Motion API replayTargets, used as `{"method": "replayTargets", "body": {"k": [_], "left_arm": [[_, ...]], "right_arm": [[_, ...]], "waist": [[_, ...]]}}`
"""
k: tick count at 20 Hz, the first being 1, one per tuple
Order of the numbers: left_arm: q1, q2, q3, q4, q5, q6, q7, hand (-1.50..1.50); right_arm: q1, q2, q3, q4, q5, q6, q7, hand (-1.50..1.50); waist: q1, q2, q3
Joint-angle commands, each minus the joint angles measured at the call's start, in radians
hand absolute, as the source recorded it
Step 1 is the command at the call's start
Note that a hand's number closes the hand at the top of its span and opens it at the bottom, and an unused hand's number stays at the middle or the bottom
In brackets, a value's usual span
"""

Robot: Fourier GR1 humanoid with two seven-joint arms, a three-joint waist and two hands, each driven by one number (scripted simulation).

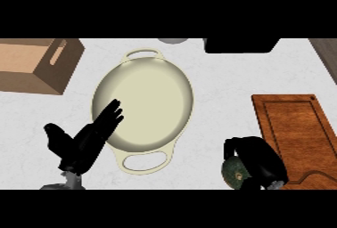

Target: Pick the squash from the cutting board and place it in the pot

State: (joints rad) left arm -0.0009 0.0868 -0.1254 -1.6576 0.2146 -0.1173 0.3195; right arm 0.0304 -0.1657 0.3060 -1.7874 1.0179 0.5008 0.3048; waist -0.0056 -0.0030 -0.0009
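A cream oval pot [143,95] with two loop handles stands in the middle of the counter. The dark green squash [233,172] is in my right hand [260,161], whose fingers curl over it; it is held just left of the brown cutting board [299,133], near the lower right. Most of the squash is hidden by the hand. My left hand [85,142] rests open at the lower left, fingers straight, their tips overlapping the pot's left rim.
A wooden crate [36,64] with a handle slot sits at the upper left. A black object [238,45] and a grey round thing [172,40] lie along the far edge. White counter shows between pot and board.
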Motion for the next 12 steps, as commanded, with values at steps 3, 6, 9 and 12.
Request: {"method": "replayTargets", "body": {"k": [3,6,9,12], "left_arm": [[0.007,0.019,0.019,-0.015,0.003,-0.01,0.013,0.0],[-0.006,-0.006,0.0,-0.03,-0.011,0.015,0.031,0.0],[0.024,-0.007,0.002,0.012,-0.023,-0.005,-0.04,0.0],[0.005,0.03,0.025,-0.032,0.0,-0.017,0.029,0.0]], "right_arm": [[0.051,-0.03,0.001,-0.23,0.085,-0.049,0.076,1.5],[0.06,-0.01,-0.005,-0.356,0.098,-0.068,0.112,1.5],[-0.031,0.039,-0.058,-0.506,0.014,0.057,0.18,1.5],[-0.061,0.079,-0.022,-0.623,-0.008,0.1,0.217,1.5]], "waist": [[-0.005,-0.001,0.0],[-0.006,-0.001,0.001],[-0.002,0.0,0.0],[0.003,-0.001,0.0]]}}
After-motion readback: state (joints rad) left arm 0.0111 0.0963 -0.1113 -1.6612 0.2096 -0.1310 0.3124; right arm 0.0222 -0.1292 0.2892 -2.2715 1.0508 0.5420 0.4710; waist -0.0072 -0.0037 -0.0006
